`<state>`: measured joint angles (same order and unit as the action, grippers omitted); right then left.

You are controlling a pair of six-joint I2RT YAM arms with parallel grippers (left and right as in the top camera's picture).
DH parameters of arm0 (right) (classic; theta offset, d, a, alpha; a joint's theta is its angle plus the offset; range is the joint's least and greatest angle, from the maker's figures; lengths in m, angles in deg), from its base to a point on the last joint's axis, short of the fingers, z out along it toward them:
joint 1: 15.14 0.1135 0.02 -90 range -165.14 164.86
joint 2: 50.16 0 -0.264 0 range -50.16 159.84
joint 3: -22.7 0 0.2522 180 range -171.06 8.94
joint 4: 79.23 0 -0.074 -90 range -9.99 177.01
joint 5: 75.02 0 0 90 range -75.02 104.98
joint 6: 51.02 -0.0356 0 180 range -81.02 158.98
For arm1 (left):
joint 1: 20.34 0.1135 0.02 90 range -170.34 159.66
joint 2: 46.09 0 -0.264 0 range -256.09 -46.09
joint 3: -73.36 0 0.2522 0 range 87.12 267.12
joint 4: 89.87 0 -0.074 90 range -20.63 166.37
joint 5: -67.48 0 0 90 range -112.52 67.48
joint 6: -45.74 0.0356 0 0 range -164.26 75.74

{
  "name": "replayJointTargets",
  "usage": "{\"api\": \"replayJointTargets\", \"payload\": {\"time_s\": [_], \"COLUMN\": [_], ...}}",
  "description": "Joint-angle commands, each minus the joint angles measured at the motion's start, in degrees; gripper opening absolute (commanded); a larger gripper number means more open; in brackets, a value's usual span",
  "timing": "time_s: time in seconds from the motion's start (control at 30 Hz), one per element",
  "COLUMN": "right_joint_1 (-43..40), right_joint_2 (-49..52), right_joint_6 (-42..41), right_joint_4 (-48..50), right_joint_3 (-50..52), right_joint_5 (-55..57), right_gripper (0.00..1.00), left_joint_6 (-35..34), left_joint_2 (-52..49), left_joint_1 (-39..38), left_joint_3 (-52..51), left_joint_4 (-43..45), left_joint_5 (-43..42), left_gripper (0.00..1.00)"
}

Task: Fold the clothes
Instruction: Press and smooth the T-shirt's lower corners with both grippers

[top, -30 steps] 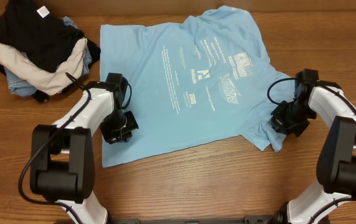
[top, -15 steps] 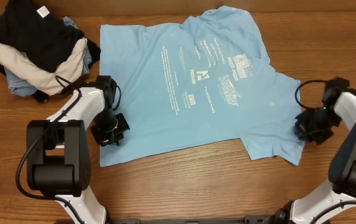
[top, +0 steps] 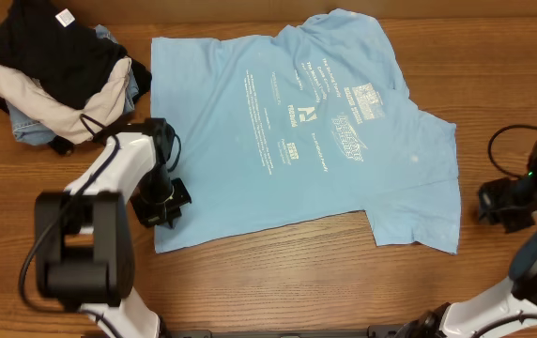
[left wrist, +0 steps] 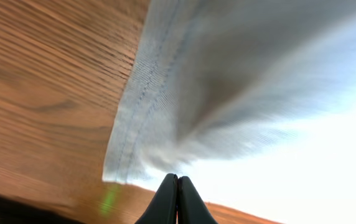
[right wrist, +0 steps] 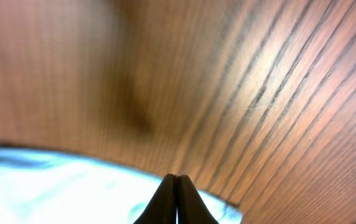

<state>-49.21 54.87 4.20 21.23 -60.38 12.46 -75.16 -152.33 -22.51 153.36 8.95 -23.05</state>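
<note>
**A:** What has changed in the last second?

**B:** On the left, the left gripper (top: 162, 205) has slid a little toward nine o'clock. It now sits at the edge of the shirt (top: 240, 160), at about eight o'clock of it. Its tips are pressed together. Its own camera shows the hem (left wrist: 134, 118) just above them, but I cannot tell whether any cloth is nipped.

**A:** And further right?

**B:** The sleeve (top: 433, 207) at four o'clock was bunched up a second ago and now lies spread flat. The right gripper (top: 503, 202) has drawn off toward three o'clock onto the bare worktop (top: 278, 282). It is clenched on nothing and sits apart from the shirt.

**A:** What does that mean for the folding?

**B:** I'd say the smoothing-out is about done. The shirt lies open, print up, mid-worktop and reaching toward twelve o'clock. No fold has been made yet.

**A:** Is there any writing you can read?

**B:** The pile (top: 53, 84) at ten o'clock has a white tag (top: 65, 17) on its black top piece, but it is too small to read. The shirt's white print (top: 315, 113) is blocks of text and logos running sideways, and none of it is legible.
</note>
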Motion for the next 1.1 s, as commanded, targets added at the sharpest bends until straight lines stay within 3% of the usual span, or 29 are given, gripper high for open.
{"api": "replayJointTargets", "payload": {"time_s": [0.0, 0.07, 0.13, 0.3, 0.57, 0.93, 1.07], "right_joint_1": [2.08, 4.98, 11.15, 19.93, 20.24, 20.22, 20.22], "right_joint_2": [-7.98, -10.27, -10.08, -4.48, 2.47, 8.9, 10.19], "right_joint_6": [4.7, 9.77, 12.33, 10.56, 10.8, 10.75, 7.15], "right_joint_4": [0.55, 2.84, 5.42, 7.1, 13.11, 14.16, 12.5], "right_joint_3": [-4.68, -5.03, -4.81, -3.69, -3.48, -3.39, -3.39], "right_joint_5": [-7.08, -12.48, -12.9, -6.56, -6.49, -4.74, -0.46], "right_gripper": [0.08, 0.15, 0.28, 0.3, 0.25, 0.25, 0.25], "left_joint_6": [1.2, 1.16, 1.38, 2.23, 2.64, 2.6, 2.54], "left_joint_2": [9.09, 9.57, 7.54, 1.16, -0.66, -1.44, -1.44], "left_joint_1": [-1.73, -1.99, -1.97, -2.01, -2.01, -2.03, -2.03], "left_joint_3": [0.39, 0.39, 0.37, 0.35, 0.35, 0.24, -0.48], "left_joint_4": [3.21, 5.35, 7.56, 7.04, 9.75, 11.32, 10.69], "left_joint_5": [1.14, 0.55, -1.62, -4.0, -3.54, -3.98, -4.22], "left_gripper": [0.04, 0.04, 0.04, 0.04, 0.04, 0.04, 0.04]}}
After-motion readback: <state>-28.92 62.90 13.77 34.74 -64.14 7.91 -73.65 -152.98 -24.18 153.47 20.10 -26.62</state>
